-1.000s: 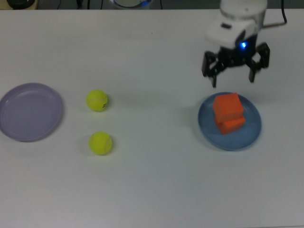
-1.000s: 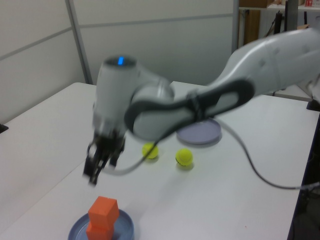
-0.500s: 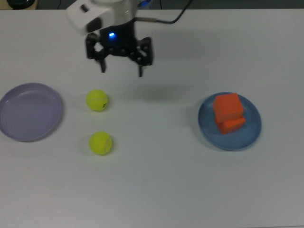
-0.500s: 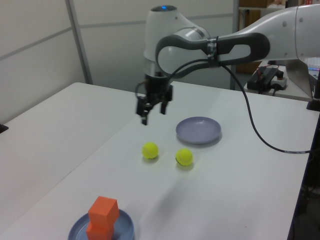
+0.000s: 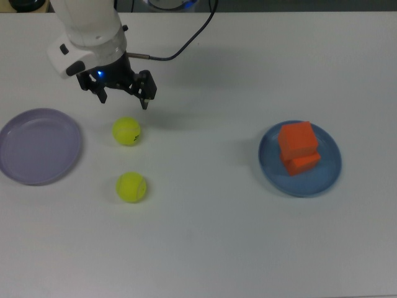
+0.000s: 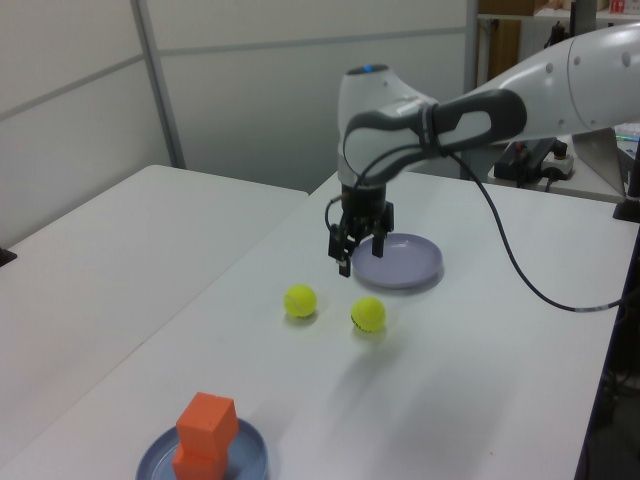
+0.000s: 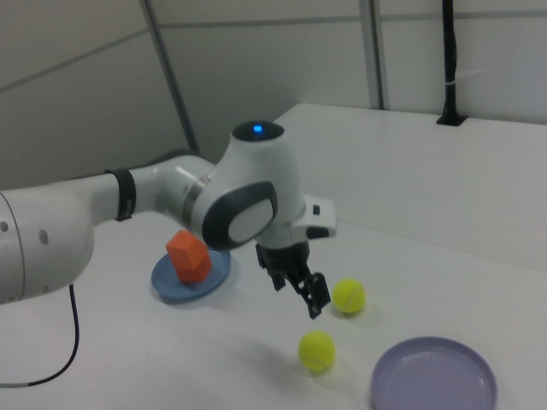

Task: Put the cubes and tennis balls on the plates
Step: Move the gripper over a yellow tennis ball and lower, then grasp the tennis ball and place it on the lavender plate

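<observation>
Two orange cubes sit stacked, the upper cube (image 5: 297, 138) on the lower cube (image 5: 303, 164), on the blue plate (image 5: 329, 179) at the top view's right. Two tennis balls lie on the table left of centre, one (image 5: 126, 131) farther back and one (image 5: 131, 187) nearer. The lavender plate (image 5: 38, 146) is empty at the far left. My gripper (image 5: 124, 102) hangs open and empty just behind the farther ball, above the table. In the left view the gripper (image 6: 360, 258) is in front of the lavender plate (image 6: 408, 264), beyond both balls (image 6: 300, 301) (image 6: 368, 314).
A black cable (image 5: 186, 43) runs from the arm toward the table's back edge. The white table continues to a second tabletop across a seam (image 6: 250, 260) in the left view. Wall panels stand behind.
The arm has swept from above the blue plate to the top view's left and come down near the farther tennis ball. Gripper stays open. Cubes, balls and plates have not moved.
</observation>
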